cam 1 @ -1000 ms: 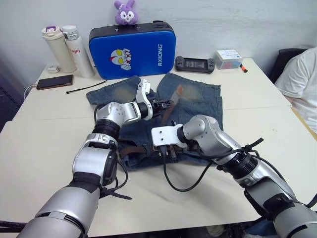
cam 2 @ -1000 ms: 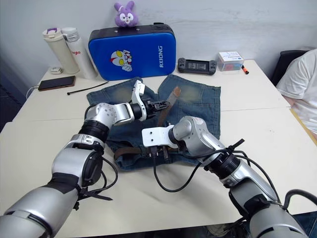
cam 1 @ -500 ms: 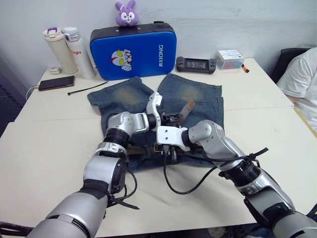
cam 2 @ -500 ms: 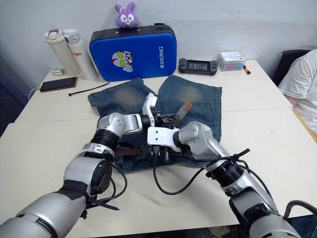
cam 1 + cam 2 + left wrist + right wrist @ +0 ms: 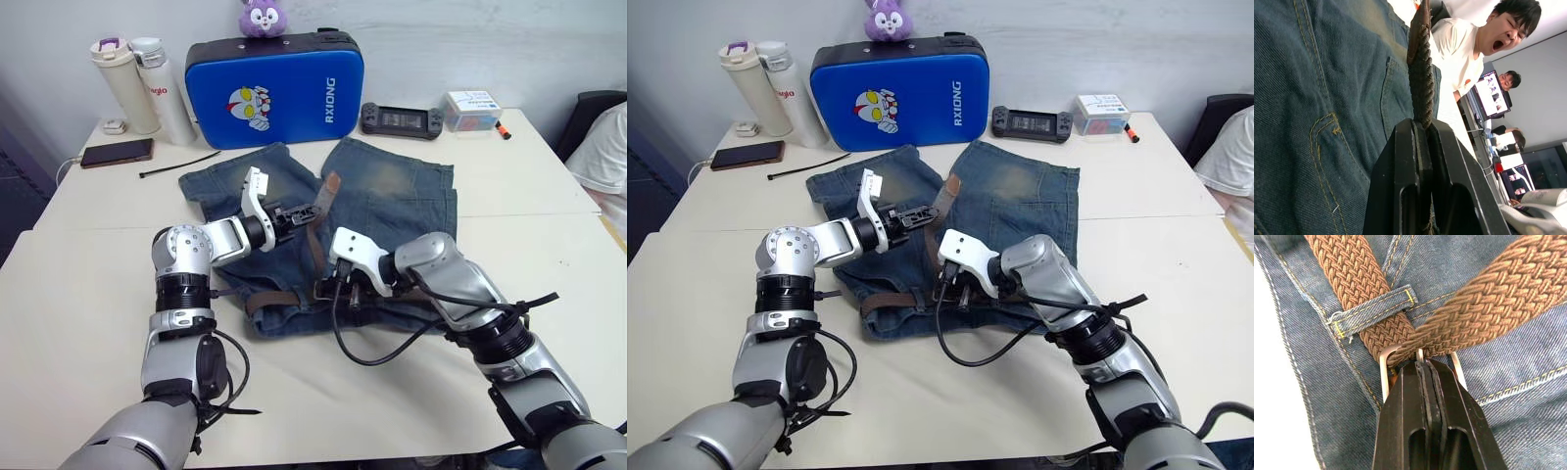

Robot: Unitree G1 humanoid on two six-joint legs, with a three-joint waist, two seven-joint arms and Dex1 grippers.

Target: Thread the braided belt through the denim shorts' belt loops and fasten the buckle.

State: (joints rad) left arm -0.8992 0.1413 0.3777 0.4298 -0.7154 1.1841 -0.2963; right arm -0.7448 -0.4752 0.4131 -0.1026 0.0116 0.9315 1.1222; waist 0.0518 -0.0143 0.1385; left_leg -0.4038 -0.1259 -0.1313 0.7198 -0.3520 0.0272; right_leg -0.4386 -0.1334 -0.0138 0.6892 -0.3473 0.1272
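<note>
The denim shorts (image 5: 323, 220) lie flat on the white worktop (image 5: 88, 255), waistband toward the near edge and the legs reaching toward the blue case (image 5: 271, 90) at the far side. The braided belt (image 5: 315, 230) already runs under the waistband's belt loops (image 5: 1373, 304), and its free tail rises from the middle of the shorts toward the far side. The left gripper (image 5: 300, 212) has its fingers (image 5: 1400, 196) closed flat on that tail, the woven strap standing out straight beyond them to its leather tip. The right gripper (image 5: 342, 291) sits at the near middle of the waistband with its fingers (image 5: 1405, 431) pressed together on the buckle (image 5: 1385, 369), seemingly pinching the prong where the strap passes through the silver frame. The belt looks light and floppy, and its open weave should give good friction, so a flat pinch across the width is likely to hold without slipping. It probably sags wherever it is unsupported, so holding close to the tip seems wise. The buckle is the only rigid part, small and smooth, and it may twist out of a narrow grip; the frame's side bars look like the steadier hold. The denim is soft and will likely bunch if the belt is dragged hard.
</note>
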